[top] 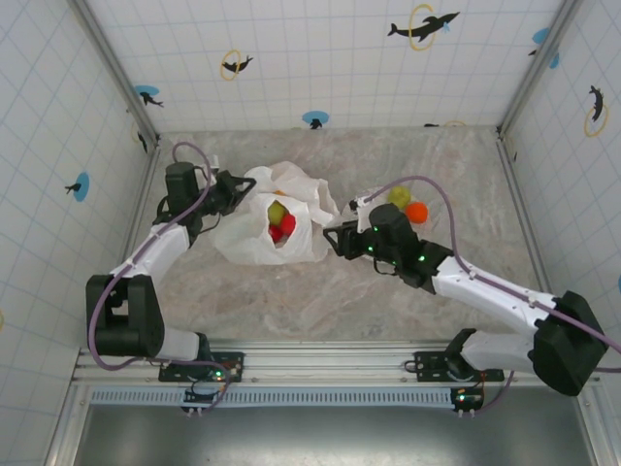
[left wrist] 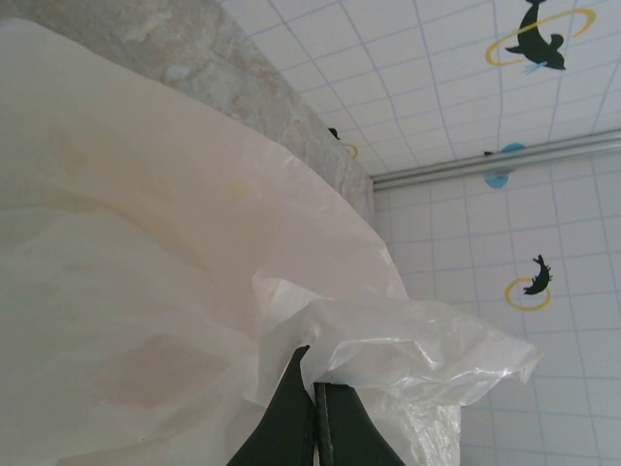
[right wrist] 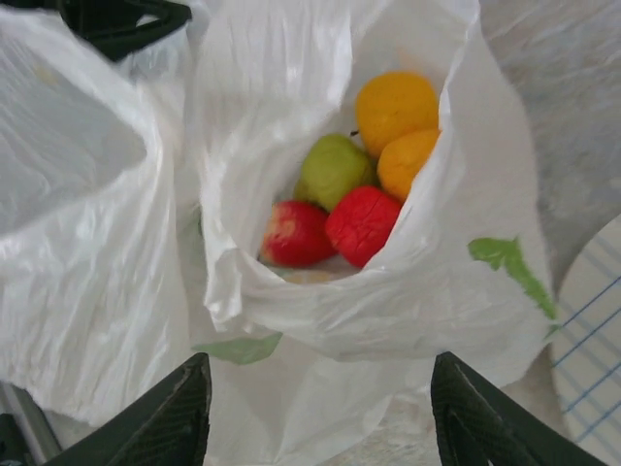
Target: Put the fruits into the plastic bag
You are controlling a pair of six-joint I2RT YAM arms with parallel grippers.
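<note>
Marble-patterned desk point(top: 320, 301), tiled walls. At centre lies a crinkly white translucent plastic bag point(top: 247, 243) holding glossy red, green and orange fruits point(right wrist: 361, 225). The left gripper point(top: 241, 187) pinches its rim; the right gripper point(right wrist: 320, 379) hangs spread over its mouth. A yellow-green fruit point(top: 399, 197) and an orange fruit point(top: 417, 212) lie beyond, rightward, nearer the right arm.

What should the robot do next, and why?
Probably swing the right gripper, open above the plastic bag, over to the yellow-green fruit and orange fruit lying outside it. The left gripper is clamped on the bag's edge.
</note>
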